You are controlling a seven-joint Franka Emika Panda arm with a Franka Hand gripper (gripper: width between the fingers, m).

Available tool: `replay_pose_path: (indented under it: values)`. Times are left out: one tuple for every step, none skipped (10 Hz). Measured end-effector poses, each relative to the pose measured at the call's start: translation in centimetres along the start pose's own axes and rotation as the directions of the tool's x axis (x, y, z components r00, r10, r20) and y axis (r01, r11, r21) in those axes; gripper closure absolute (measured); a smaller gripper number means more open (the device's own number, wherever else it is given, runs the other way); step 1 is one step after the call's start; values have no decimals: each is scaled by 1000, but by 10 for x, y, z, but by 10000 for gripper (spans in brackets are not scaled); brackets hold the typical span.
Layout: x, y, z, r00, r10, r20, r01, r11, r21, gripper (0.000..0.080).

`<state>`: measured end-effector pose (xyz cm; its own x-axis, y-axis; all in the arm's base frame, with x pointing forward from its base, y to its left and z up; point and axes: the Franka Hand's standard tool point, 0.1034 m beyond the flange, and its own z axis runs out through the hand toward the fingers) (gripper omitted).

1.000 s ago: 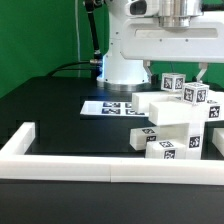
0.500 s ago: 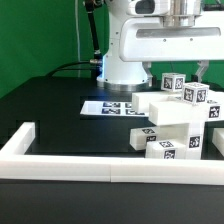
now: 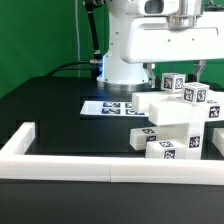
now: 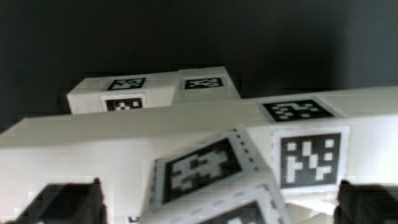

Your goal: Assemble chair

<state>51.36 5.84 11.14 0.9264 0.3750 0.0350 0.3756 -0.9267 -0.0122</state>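
Starting at the left of the exterior view, you have the black table (image 3: 50,110) with the low white rail (image 3: 60,160) running along the lower edge and turning up at its left end. Behind it, left of centre in the frame, the marker board (image 3: 108,106) lies flat on the table, its tags facing up. Above that, in the upper middle, stands the white base of the arm (image 3: 125,55) in front of a green backdrop.

To the right of centre you see the chair (image 3: 180,125), a cluster of chunky white blocks with black-and-white tags, stacked together and resting on the table just behind the rail. One small tagged cube sits on top at the back.

At the upper right, the gripper (image 3: 180,72) hangs over the chair, its fingers spread wide apart and holding nothing; one dark finger (image 3: 203,72) shows just right of the top cube.

In the wrist view, both finger tips (image 4: 63,203) frame the tagged blocks (image 4: 231,150) close below, without touching them.
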Motion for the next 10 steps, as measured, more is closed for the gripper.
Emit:
replay_pose_path:
  values:
    - [0,0,0,999,-36,0,36,999,-1,151]
    - [0,0,0,999,-46,1,46,999,-1,197]
    - [0,0,0,999,-43,1,43,999,-1,197]
    - [0,0,0,999,-43,1,43,999,-1,373]
    - [0,0,0,999,-43,1,43,999,-1,373]
    - [0,0,0,1000,-29,1,29,1000,-1,533]
    - [0,1,0,1000,-11,1,11,1000,-1,530]
    - [-1,1,0,1000,10,1,-10,1000,2,530]
    - [-1,2,0,995,101,1,-101,995,4,530]
    - [-1,2,1,981,195,2,-195,981,4,530]
